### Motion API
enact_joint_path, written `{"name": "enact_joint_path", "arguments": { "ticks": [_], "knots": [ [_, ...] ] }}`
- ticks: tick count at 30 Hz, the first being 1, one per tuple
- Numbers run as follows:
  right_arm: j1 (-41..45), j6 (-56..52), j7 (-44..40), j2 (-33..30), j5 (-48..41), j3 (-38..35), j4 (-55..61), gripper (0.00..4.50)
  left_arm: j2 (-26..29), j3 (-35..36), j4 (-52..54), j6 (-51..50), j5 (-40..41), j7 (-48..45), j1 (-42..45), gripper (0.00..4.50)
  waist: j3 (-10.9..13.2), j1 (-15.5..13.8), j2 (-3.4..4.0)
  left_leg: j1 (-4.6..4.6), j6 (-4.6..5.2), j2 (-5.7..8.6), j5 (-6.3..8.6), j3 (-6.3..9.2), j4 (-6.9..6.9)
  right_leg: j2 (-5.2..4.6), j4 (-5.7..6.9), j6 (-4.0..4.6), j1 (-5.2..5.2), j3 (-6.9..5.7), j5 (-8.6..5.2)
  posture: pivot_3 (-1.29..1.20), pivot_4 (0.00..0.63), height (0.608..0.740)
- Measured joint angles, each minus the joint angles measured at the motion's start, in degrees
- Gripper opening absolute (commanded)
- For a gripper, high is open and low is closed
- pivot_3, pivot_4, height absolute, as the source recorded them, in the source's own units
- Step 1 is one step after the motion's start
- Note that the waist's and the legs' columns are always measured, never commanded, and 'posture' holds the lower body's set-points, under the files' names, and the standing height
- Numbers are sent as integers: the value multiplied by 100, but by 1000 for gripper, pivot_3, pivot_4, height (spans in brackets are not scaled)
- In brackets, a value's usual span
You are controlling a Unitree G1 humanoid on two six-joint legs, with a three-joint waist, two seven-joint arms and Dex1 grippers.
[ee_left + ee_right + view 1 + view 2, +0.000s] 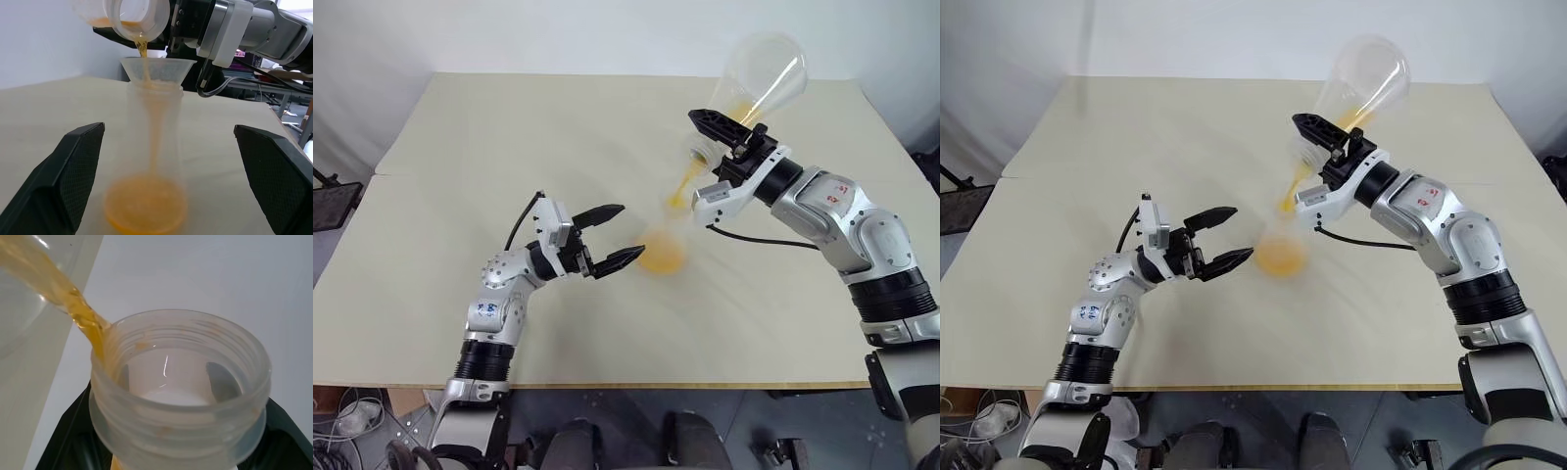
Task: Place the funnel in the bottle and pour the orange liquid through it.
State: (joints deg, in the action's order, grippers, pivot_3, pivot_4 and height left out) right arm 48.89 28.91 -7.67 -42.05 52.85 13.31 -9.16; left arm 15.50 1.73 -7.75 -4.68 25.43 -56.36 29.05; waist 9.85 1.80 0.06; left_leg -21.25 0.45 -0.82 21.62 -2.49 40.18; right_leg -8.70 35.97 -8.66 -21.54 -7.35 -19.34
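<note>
The bottle [155,161] stands upright mid-table [460,147], its long axis vertical, neck up, with the funnel [157,68] seated in the neck, cone up and spout down inside. Orange liquid [145,208] pools in its base. The right gripper [729,137], at about one o'clock from the bottle, is clamped on the neck of a large flask [766,73], which is tipped well over: its long axis slants from the wide base up at one o'clock down to its mouth [178,391] at seven, just above the funnel. A thin stream runs from the lip into the cone. The left gripper [612,235] sits at nine o'clock of the bottle with its fingers [63,176] wide apart on either side of it, not touching. I judge the bottle light, thin-walled and top-heavy with the funnel on, so easy to knock; it looks smooth and slippery, and the best hold is low on the wider body. The funnel only rests loosely, so any nudge could tilt it and spill.
</note>
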Motion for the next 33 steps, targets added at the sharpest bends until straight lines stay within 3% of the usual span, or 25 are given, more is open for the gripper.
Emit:
{"name": "enact_joint_path", "arguments": {
  "ticks": [33],
  "knots": [
    [0, 238, 327, -175, 188, 0, 17, 2469, -162, 48, -206, 180, 4, 46, 4, 4500, 0, -1, 0, 0, 0, 0, 0, -1, 0, 0, 0, 0, 0, 0, 0, 0, 150, 740]
  ]
}}
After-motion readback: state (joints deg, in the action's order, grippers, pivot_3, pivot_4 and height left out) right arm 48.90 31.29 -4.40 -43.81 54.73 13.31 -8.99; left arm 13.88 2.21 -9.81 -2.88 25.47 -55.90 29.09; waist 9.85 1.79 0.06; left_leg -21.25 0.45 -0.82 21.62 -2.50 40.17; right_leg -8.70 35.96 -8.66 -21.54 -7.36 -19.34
